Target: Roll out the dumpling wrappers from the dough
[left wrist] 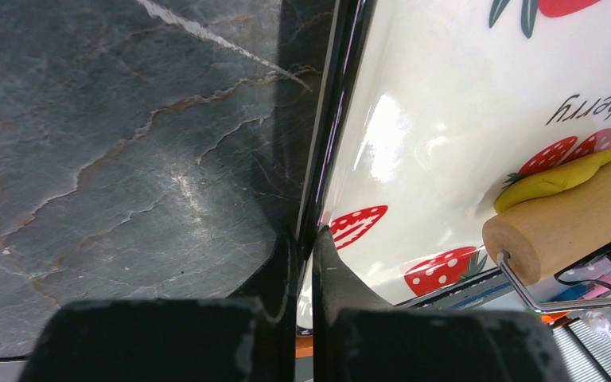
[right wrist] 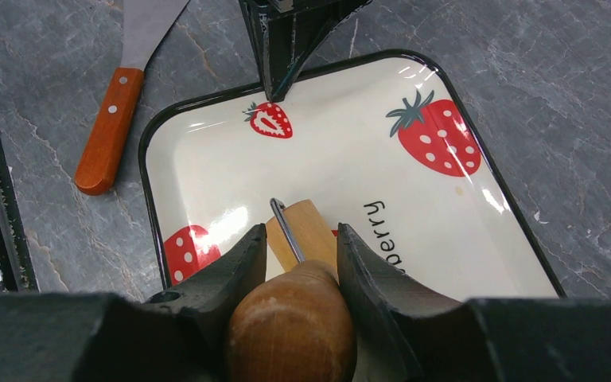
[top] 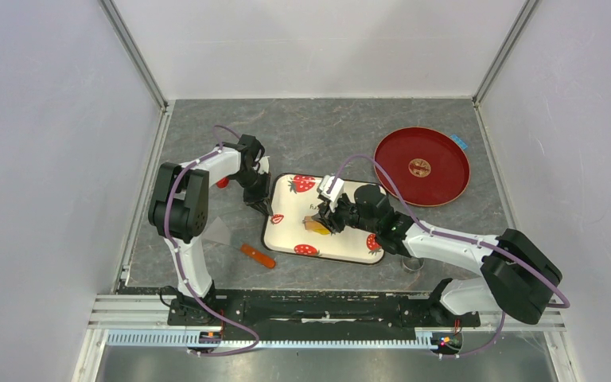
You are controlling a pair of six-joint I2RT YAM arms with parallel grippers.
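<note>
A white tray point(top: 286, 227) with strawberry prints lies mid-table. My left gripper point(top: 264, 208) is shut on the black rim of its left edge; in the left wrist view the fingertips point(left wrist: 286, 255) pinch that rim. A tan wooden roller point(top: 324, 216) rests on the tray, and my right gripper point(right wrist: 302, 239) is shut on its handle point(right wrist: 294, 318). The yellow dough point(left wrist: 553, 179) is a small curved lump pressed under the roller barrel point(left wrist: 565, 219), also seen as dough point(top: 317, 227) from above. The roller hides the dough in the right wrist view. No dumpling wrappers are in view.
A red round plate point(top: 422, 165) sits at the back right. A scraper with an orange handle point(top: 256, 255) and metal blade lies left of the tray, also seen as a scraper point(right wrist: 111, 127). A small red object point(top: 223, 182) lies beside the left arm.
</note>
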